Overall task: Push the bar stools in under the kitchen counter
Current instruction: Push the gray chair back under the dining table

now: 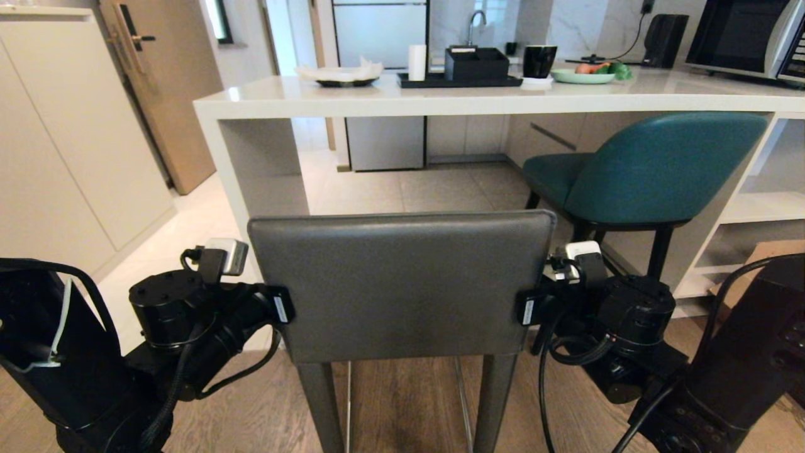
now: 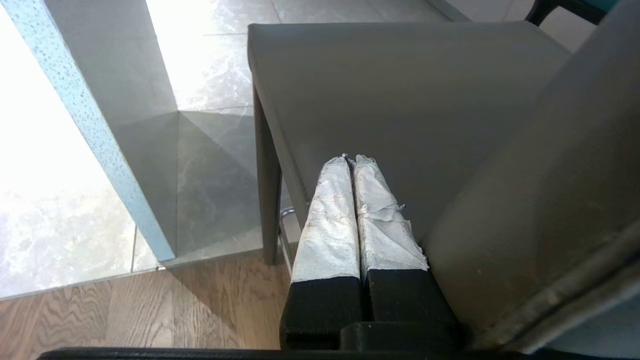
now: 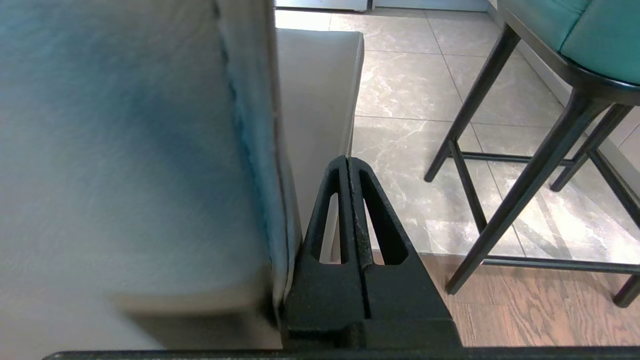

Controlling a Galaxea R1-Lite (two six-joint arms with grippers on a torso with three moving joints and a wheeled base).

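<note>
The grey bar stool stands in front of me with its low back towards me, just outside the white kitchen counter. The teal bar stool sits to the right, its seat under the counter top. My left gripper is shut, its white-wrapped fingers lying along the left edge of the grey seat, tight against the backrest's side. My right gripper is shut and empty, pressed beside the right edge of the grey backrest. In the head view both sets of fingertips are hidden behind the backrest.
The counter's white end panel stands close to the grey stool's left legs. On the counter are a plate, a black tray, a mug and a microwave. Open shelves are right of the teal stool.
</note>
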